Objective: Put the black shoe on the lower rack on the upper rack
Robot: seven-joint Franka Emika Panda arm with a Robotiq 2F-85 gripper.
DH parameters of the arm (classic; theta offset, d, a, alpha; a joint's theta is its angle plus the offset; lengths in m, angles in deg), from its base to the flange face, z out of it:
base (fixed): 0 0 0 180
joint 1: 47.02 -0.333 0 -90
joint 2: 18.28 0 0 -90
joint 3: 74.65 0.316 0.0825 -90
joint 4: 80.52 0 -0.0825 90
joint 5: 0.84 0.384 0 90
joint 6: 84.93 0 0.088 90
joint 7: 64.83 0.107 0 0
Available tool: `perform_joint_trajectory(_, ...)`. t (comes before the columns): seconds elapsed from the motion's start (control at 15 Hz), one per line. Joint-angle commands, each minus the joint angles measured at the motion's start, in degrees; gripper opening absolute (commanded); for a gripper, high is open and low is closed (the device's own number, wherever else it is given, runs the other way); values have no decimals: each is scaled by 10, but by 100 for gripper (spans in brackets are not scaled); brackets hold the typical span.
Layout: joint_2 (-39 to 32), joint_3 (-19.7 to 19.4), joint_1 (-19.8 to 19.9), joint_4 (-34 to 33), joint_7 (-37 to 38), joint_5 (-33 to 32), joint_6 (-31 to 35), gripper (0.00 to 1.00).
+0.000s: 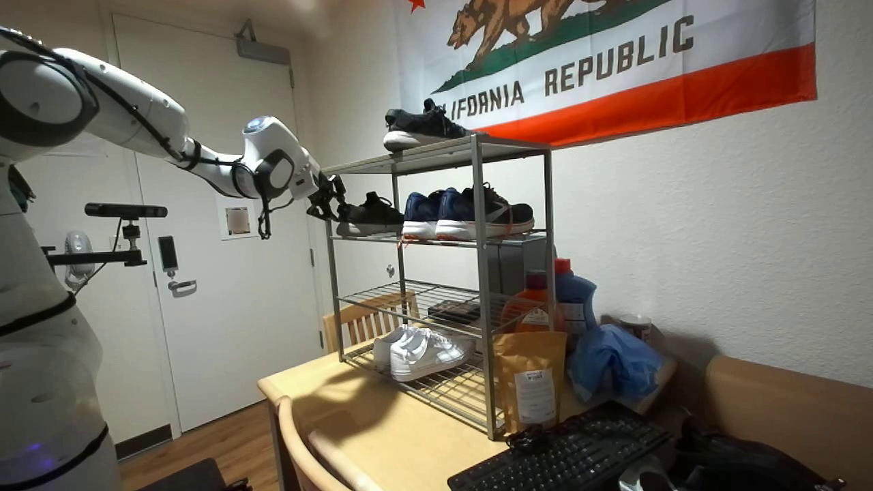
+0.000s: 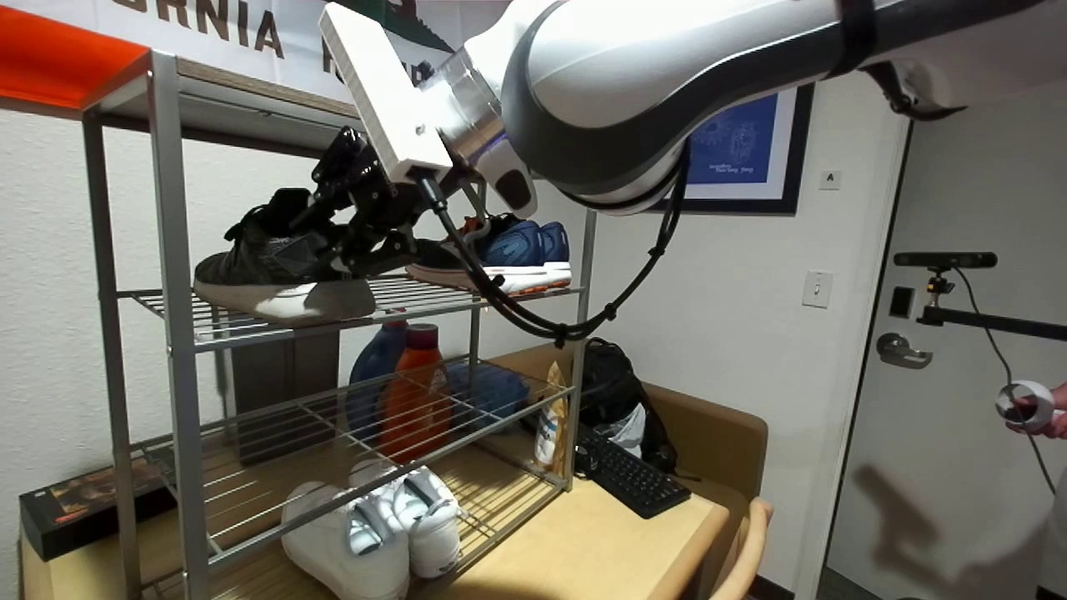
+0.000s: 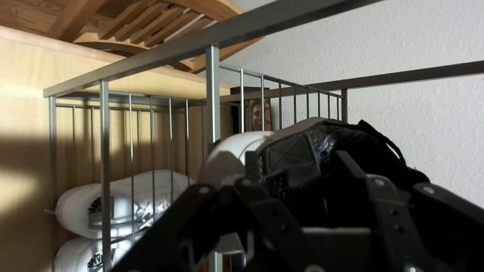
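Where the upper rack (image 1: 436, 157) runs, another dark sneaker (image 1: 417, 124) sits.

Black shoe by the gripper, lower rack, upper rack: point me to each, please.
Black shoe (image 2: 249, 263): in an exterior view, on its dark upper.
Lower rack (image 2: 408, 295): in an exterior view, on bare wires past the shoe's heel.
Upper rack (image 1: 436, 157): in an exterior view, on its underside.
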Motion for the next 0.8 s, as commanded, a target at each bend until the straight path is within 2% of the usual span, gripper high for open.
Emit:
perform_joint_trajectory(0.0, 10, 7, 10, -7, 26, -12, -24, 21)
perform_joint_trajectory(0.07, 11, 6, 9, -7, 24, -10, -26, 15)
perform_joint_trajectory(0.33, 18, -2, -3, -10, 8, 9, -44, 4)
perform_joint_trajectory(0.47, 29, -5, -9, -7, 2, 16, -51, 6)
perform_joint_trajectory(0.53, 30, -50, -59, -4, 8, 5, -49, 4)
perform_joint_trajectory(0.73, 51, -84, -97, 4, 1, 11, -57, 6)
